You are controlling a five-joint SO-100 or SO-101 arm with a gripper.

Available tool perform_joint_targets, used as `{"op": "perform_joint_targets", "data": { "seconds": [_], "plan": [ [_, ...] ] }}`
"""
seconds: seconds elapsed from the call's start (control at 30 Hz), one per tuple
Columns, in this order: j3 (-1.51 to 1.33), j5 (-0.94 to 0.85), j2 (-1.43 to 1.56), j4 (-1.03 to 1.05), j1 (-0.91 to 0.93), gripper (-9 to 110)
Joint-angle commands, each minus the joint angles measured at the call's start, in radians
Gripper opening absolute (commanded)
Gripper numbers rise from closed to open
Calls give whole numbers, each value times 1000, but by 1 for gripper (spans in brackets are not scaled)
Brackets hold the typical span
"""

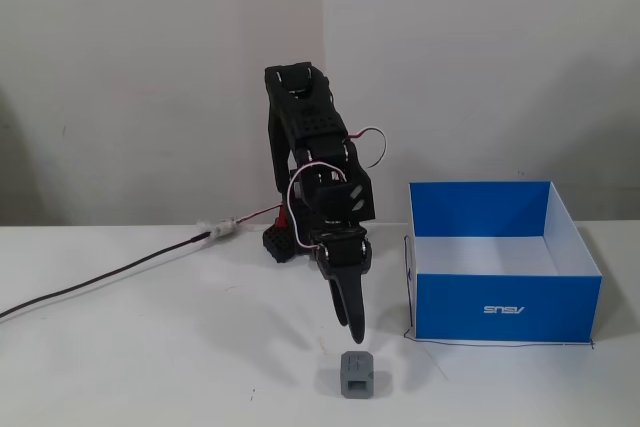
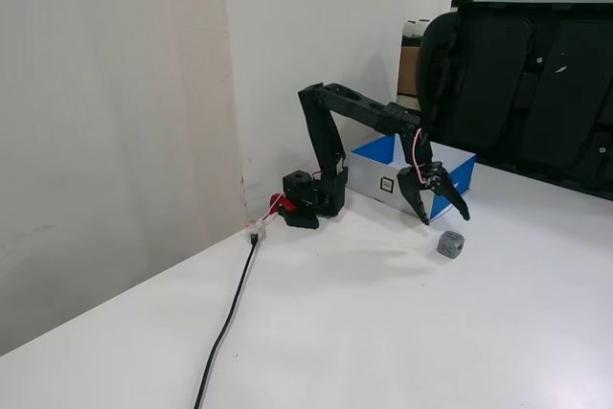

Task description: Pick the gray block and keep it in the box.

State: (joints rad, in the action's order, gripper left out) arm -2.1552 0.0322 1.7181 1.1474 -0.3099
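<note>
Fixed views both: gripper (image 2: 445, 215) spread, empty, hanging above table just behind gray block (image 1: 356, 374). Block on table, outside box (image 1: 505, 309). Risk: descent off-centre, finger tip pushes block away instead of straddling it.

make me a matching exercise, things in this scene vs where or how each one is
Things:
1. block
2. box
3. gripper
4. cable

States:
A. blue outside, no lid, nothing seen inside
B. open, hanging above the table
C. gray, on the table just in front of the fingertips, apart from them
D. trailing across the table from the arm's base

Pairs: 1-C, 2-A, 3-B, 4-D
</note>
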Motion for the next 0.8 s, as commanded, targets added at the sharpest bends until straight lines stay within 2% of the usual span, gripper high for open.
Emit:
{"op": "perform_joint_targets", "data": {
  "seconds": [0.0, 0.43, 0.77],
  "plan": [
    [97, 17, -18, -12, -9, 33],
    [216, 133, -293, -71, 26, 38],
    [295, 152, -399, -54, -6, 32]
  ]
}}
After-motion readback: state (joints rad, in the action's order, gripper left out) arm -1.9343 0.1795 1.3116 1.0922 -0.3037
